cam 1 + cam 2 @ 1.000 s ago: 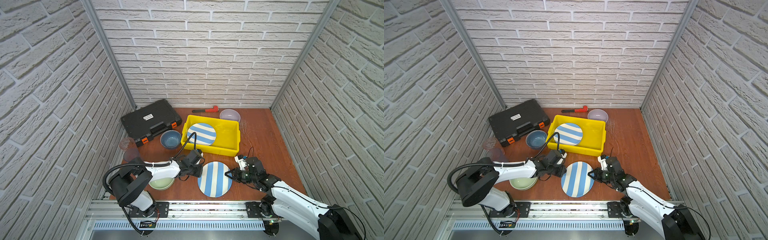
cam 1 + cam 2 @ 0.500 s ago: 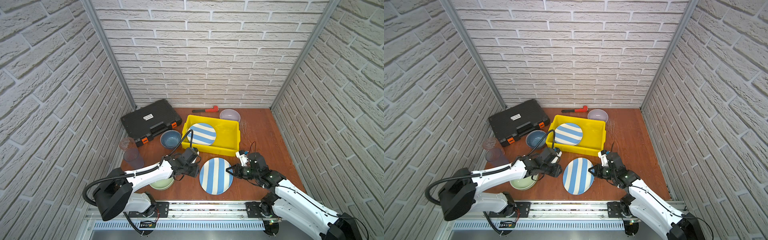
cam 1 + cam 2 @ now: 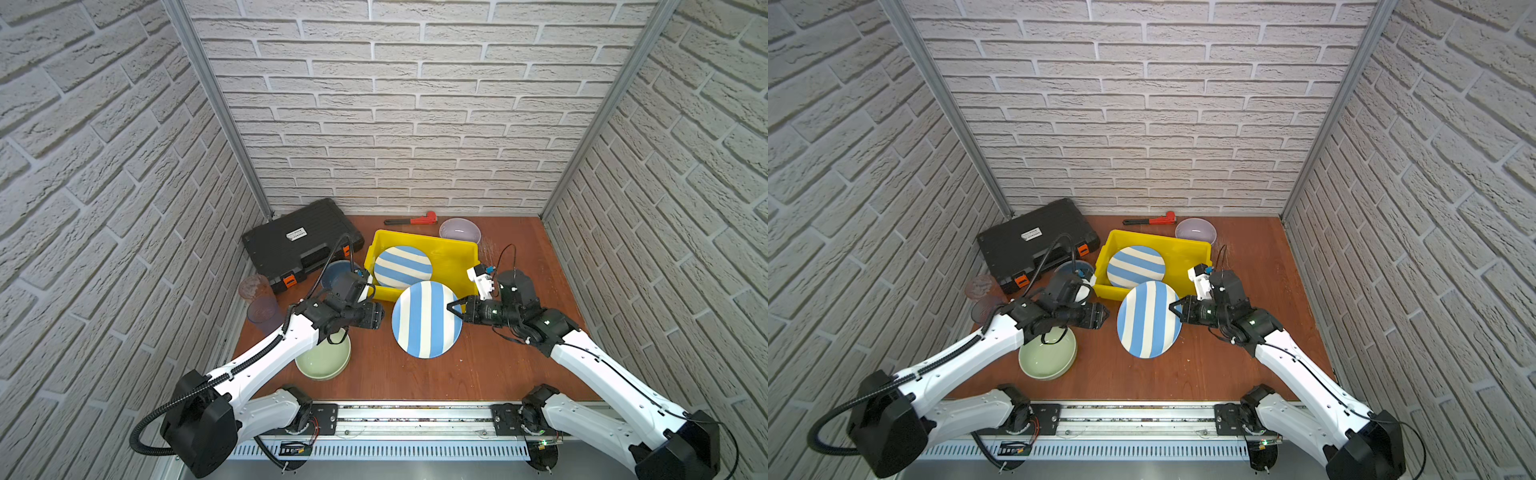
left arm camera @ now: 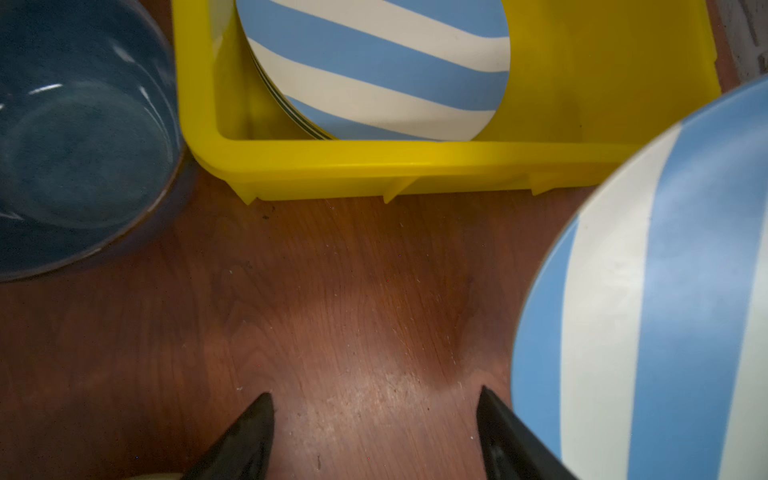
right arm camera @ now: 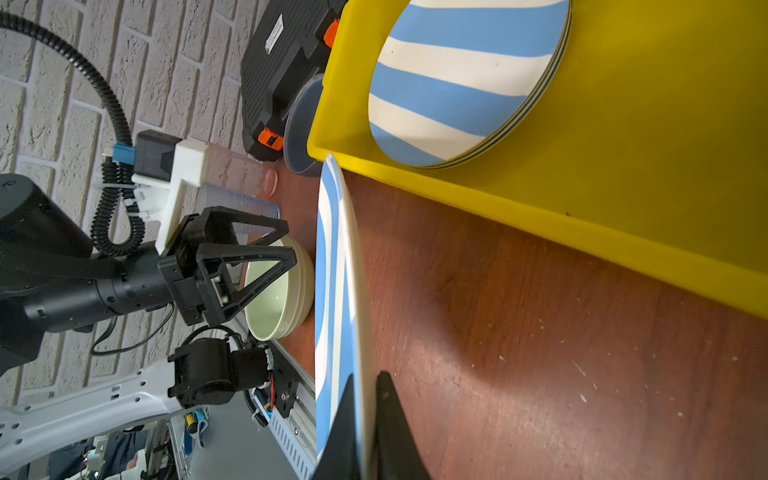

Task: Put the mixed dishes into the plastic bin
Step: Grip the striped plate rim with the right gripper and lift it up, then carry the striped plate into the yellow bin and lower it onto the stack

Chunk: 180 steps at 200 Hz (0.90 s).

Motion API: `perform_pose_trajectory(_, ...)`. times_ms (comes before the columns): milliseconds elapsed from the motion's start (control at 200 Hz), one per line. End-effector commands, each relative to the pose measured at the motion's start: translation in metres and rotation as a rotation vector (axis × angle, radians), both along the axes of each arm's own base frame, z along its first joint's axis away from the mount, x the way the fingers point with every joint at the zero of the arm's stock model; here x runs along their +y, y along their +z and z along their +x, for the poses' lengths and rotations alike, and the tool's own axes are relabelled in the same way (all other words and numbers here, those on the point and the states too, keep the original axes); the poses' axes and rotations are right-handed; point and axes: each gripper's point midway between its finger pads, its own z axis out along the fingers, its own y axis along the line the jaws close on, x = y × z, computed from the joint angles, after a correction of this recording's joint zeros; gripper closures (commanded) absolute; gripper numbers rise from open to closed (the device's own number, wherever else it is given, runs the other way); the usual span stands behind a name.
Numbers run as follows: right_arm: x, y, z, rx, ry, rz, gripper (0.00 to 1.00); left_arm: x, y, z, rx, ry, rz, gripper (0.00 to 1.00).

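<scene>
Plastic bin — plate stack inside, striped one topmost

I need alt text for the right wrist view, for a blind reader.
The right pincer is shut on the rim of a blue-and-white striped plate, seen edge-on. Beside it stands a yellow bin holding stacked plates.

Left pincer stands spread wide, while right pincer clamps the striped plate by its rim.

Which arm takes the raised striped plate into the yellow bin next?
Right. The right gripper is shut on the raised striped plate beside the yellow bin; the left gripper is open and empty.
</scene>
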Motion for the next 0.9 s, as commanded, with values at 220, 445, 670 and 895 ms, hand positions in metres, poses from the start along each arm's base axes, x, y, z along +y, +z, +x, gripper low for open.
perform_pose_trajectory(220, 0.004, 0.062, 0.07, -0.179, -0.062, 0.078, 0.94, 0.02, 0.023, 0.022, -0.077, 0.044, 0.05, 0.2)
perform_pose_trajectory(445, 0.003, 0.075, 0.113, -0.193, -0.1, 0.118, 0.94, 0.025, 0.034, 0.024, -0.121, 0.053, 0.034, 0.19)
perform_pose_trajectory(670, 0.003, 0.068, 0.159, -0.186, -0.152, 0.187, 0.94, 0.032, 0.038, 0.022, -0.141, 0.067, 0.045, 0.16)
perform_pose_trajectory(895, 0.013, 0.044, 0.192, -0.166, -0.163, 0.225, 0.94, 0.044, 0.042, 0.022, -0.162, 0.107, 0.079, 0.09)
